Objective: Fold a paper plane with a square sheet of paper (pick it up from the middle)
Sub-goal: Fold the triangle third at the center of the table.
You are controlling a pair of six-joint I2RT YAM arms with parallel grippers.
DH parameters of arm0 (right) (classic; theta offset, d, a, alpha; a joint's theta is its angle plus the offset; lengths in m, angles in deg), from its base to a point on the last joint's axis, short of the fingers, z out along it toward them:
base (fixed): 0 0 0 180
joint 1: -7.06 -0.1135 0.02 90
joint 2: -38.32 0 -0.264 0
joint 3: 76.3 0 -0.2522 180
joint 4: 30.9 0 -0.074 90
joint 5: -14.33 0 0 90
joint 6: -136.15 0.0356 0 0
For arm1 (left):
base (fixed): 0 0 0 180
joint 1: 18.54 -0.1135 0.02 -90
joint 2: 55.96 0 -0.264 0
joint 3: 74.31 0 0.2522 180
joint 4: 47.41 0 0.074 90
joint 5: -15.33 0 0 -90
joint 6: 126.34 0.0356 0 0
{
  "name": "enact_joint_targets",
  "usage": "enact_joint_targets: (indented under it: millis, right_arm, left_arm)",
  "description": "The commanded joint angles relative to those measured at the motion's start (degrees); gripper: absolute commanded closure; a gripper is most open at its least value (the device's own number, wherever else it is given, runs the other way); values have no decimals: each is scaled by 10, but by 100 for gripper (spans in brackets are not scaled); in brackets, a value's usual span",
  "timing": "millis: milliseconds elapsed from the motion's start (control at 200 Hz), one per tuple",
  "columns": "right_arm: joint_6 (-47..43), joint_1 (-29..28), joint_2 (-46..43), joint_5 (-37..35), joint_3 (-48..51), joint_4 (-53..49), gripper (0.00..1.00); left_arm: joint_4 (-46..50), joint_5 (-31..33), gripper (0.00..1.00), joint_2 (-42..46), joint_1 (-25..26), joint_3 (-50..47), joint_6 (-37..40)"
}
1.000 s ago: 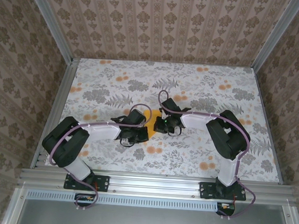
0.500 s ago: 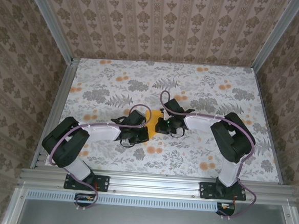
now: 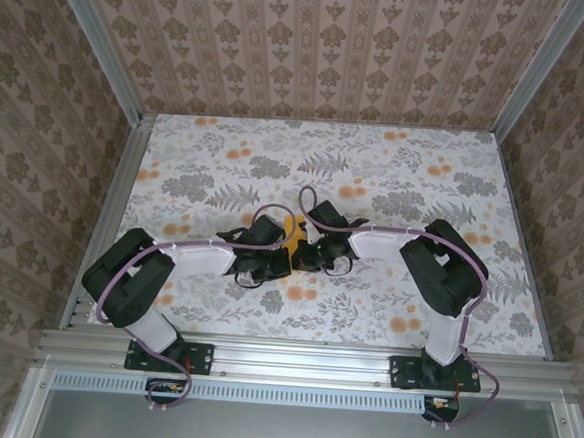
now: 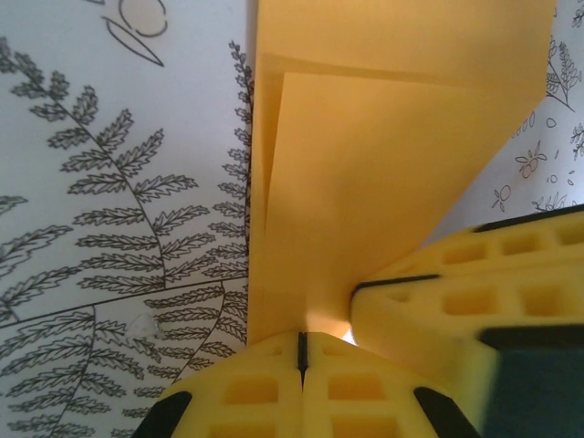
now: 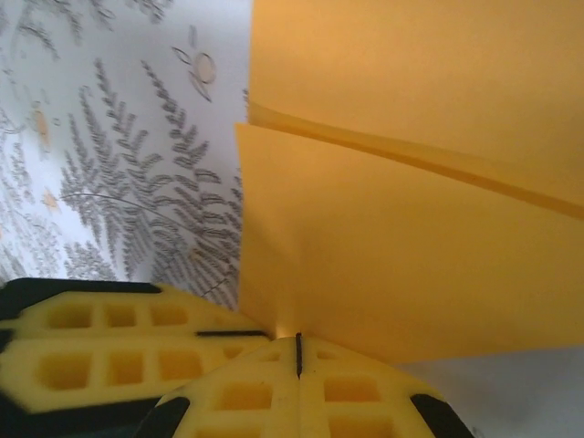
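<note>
Left hand [image 4: 301, 345] and right hand [image 5: 298, 354] both clamp the 1 folded square sheet of paper [image 4: 365, 182].

- Left arm [image 3: 194, 257]: base at near left, shoulder link leaning outward, white forearm held low and reaching right toward the centre.
- Right arm [image 3: 391, 236]: mirrored, with the elbow raised at the right and the forearm running left toward the centre.
- Left gripper [image 4: 301, 351]: yellow fingers pressed together with only a thin dark seam between them, pinching the edge of the paper [image 4: 365, 182].
- Right gripper [image 5: 298, 356]: fingers likewise closed to a seam, nipping the paper's edge.
- The grippers meet nose to nose. In each wrist view the other's yellow fingers sit just beside its own.
</note>
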Motion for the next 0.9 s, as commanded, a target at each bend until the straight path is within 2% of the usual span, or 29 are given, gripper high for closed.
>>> enact_joint_targets:
  millis: [0, 200, 895]
  right_arm:
    - [5, -3, 18, 5, -14, -8, 97]
    - [8, 9, 30, -29, -14, -25, 97]
    - [-15, 126, 14, -70, -23, -41, 96]
  left_arm:
    - [42, 11, 100, -14, 6, -23, -8]
    - [53, 11, 100, -12, 6, -27, -7]
    - [84, 10, 100, 0, 6, -40, 6]
